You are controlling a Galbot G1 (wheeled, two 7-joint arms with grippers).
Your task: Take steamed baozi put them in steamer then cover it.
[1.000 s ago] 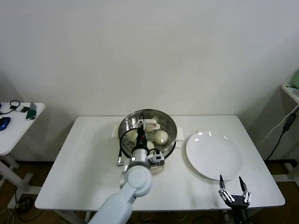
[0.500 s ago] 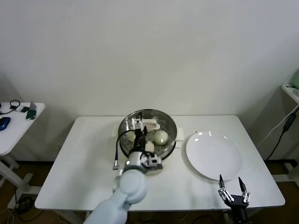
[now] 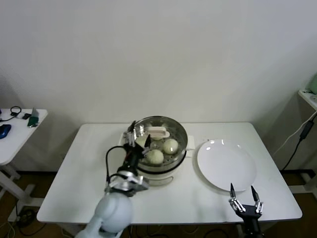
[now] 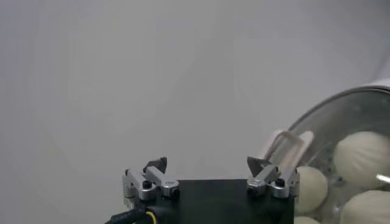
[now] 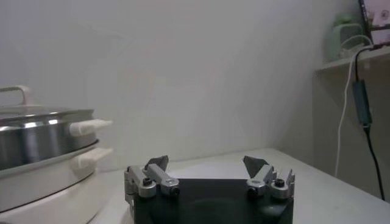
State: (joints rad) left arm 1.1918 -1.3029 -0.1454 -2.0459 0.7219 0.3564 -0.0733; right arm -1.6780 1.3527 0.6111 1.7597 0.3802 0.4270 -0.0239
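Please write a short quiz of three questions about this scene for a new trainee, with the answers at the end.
1. True or false: the glass lid sits on the steamer.
2. What lies on the white plate? A) four buns B) one bun C) nothing
3. Which gripper is beside the steamer, and how are its jaws?

Key:
1. True; buns show through the glass.
2. C.
3. The left gripper, by the steamer's left rim, jaws open and holding nothing. The right gripper waits open at the table's near edge.

No legible text or labels.
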